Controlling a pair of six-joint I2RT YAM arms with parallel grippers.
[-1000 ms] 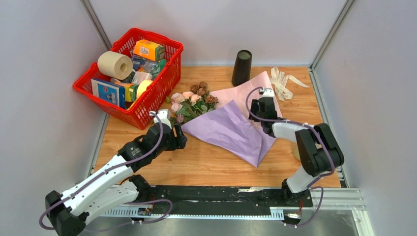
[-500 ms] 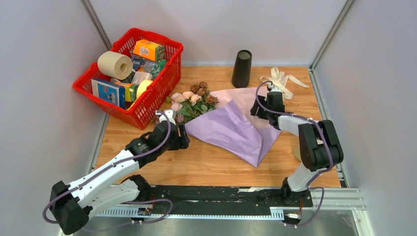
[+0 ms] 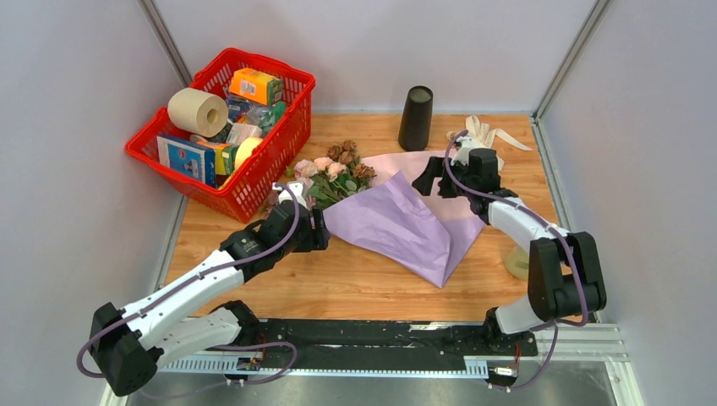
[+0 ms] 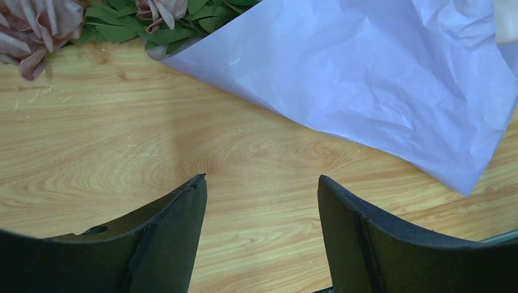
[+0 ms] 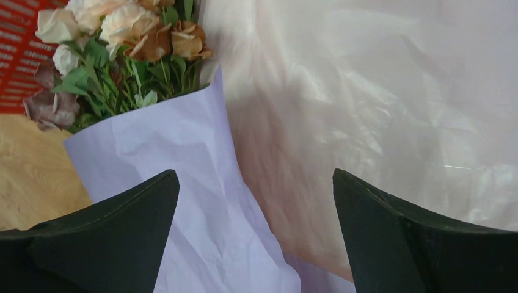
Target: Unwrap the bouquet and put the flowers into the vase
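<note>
While the left gripper [image 3: 314, 230] has only crept a little toward 12 o'clock, its jaws are spread wide over bare wood with nothing between them, and it sits at 7 o'clock of the flowers [image 3: 334, 173]. These lie mid-table with their heads toward the red basket [image 3: 221, 199] at 10 o'clock. Their stems are still tucked under the lilac sheet [image 3: 397, 224], which fans out toward 5 o'clock. The vase [image 3: 415, 117] stands upright at 12 o'clock of the paper, with no flowers in it.

The bigger change is on the right. The right gripper [image 3: 438, 184] has risen and turned, staying over the right part of the wrapping. Its jaws have sprung wide apart and hold nothing, hovering over the pink sheet [image 3: 463, 211], whose far corner now lies lower than before. The ribbon [image 3: 490, 135] lies loose at 2 o'clock. By my reading the wrap is untied and partly opened, but the stems are not yet freed.
</note>
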